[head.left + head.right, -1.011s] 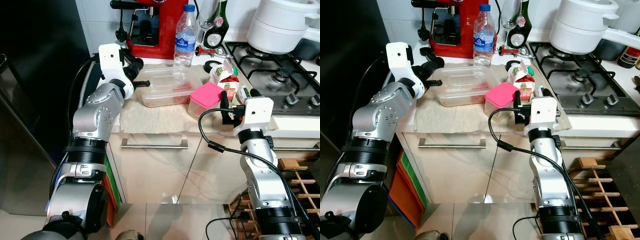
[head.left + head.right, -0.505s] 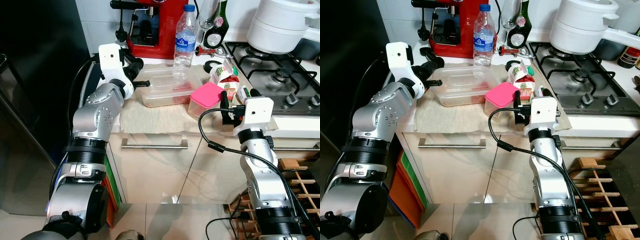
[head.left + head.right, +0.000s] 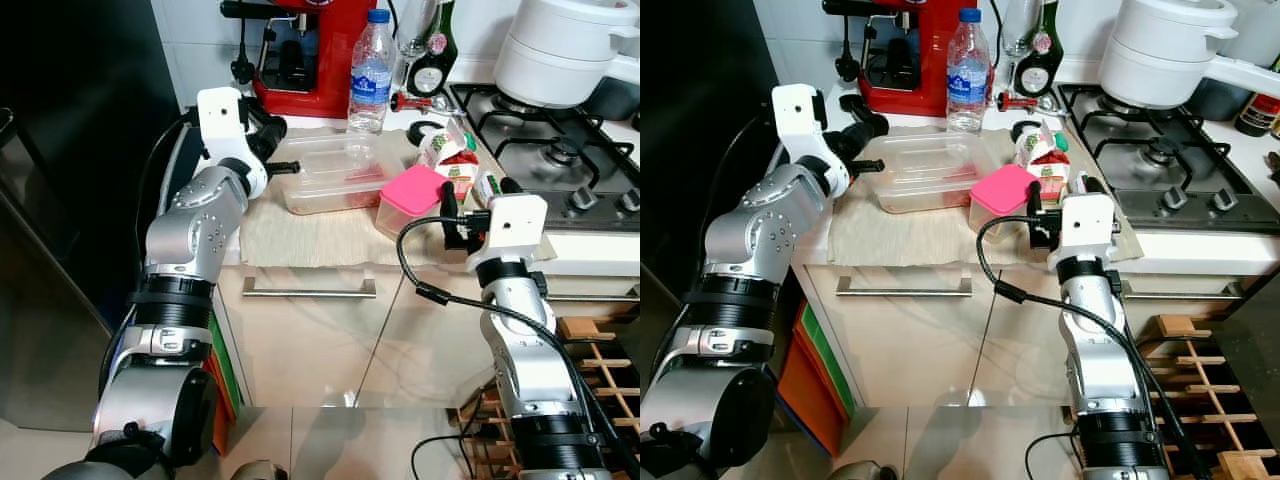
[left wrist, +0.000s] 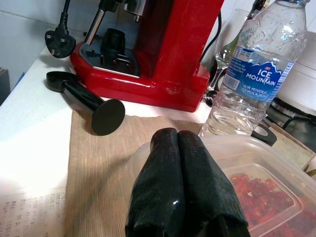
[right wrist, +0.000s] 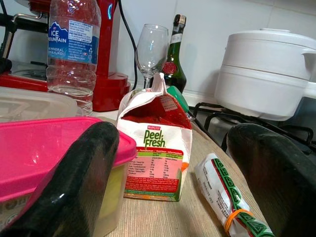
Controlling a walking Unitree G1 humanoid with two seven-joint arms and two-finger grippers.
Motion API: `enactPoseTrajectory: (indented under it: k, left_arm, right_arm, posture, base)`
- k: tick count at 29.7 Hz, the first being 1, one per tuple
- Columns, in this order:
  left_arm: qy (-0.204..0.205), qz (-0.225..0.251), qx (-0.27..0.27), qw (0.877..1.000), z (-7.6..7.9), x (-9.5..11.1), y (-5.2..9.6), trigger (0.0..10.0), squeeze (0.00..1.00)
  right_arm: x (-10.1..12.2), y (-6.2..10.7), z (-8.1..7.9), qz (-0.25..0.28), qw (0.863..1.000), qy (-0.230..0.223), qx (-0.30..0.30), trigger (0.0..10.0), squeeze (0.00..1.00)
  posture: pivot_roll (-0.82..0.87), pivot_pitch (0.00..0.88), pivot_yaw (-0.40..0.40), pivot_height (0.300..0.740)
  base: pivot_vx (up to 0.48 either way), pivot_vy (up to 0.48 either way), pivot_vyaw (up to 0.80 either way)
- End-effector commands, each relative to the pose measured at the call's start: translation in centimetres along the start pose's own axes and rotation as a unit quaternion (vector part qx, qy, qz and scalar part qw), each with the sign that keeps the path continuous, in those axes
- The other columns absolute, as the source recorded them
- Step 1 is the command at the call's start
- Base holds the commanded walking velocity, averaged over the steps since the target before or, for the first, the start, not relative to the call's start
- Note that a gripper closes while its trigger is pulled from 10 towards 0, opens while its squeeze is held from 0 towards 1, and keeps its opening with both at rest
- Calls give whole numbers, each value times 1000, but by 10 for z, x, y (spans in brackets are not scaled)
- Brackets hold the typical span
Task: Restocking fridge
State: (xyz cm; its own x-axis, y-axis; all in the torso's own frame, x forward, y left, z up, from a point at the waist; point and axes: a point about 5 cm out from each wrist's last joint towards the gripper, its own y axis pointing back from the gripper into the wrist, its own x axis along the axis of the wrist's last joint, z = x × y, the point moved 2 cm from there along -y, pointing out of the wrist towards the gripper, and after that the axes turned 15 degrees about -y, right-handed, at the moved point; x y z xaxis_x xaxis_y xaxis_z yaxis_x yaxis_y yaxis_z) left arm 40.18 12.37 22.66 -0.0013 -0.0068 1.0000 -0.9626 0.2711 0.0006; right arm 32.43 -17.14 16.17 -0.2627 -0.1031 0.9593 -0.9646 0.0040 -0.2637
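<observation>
While both silver arms reach over the table's front edge, the left gripper (image 4: pixel 185 148) has its jaws clenched together, empty, their tips at the left end of the clear plastic rectangular tub (image 3: pixel 333 172) that holds red pieces of food. That tub lies on a beige woven cloth (image 3: pixel 300 232) spread over the white table (image 3: pixel 600 247). Just beside the tub stands a yellowish plastic box with a bright pink lid (image 3: pixel 412 197), and the right gripper (image 5: pixel 173 177) sits at that box's right side with its jaws released, one black finger (image 5: pixel 81 173) against the pink lid's edge. Beyond the pink box, a torn-open red and white carton (image 5: pixel 157 148) stands upright, with a small green and white wrapped packet (image 5: pixel 226 202) lying beside it. A clear plastic water bottle with a blue label (image 3: pixel 371 72) stands behind the tub, next to a red coffee machine (image 3: pixel 305 50). A white lidded pot (image 3: pixel 570 50) sits on the gas hob
</observation>
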Motion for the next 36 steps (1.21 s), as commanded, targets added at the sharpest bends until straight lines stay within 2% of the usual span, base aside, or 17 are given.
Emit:
enactPoseTrajectory:
  k: [1, 36]
  left_arm:
    - [-7, 10, -1, 1000, 1, 11, -2, 3686, 0]
    - [-6, 8, -1, 1000, 1, 8, -4, 3686, 0]
  right_arm:
    - [5, -2, 3, 8, 1000, 0, -4, 10000, 0]
    - [1, -3, 3, 5, 1000, 0, -5, 10000, 0]
  posture:
    - [106, 0, -6, 740]
    - [104, 0, -6, 740]
  base:
    - [0, 0, 0]
    - [0, 0, 0]
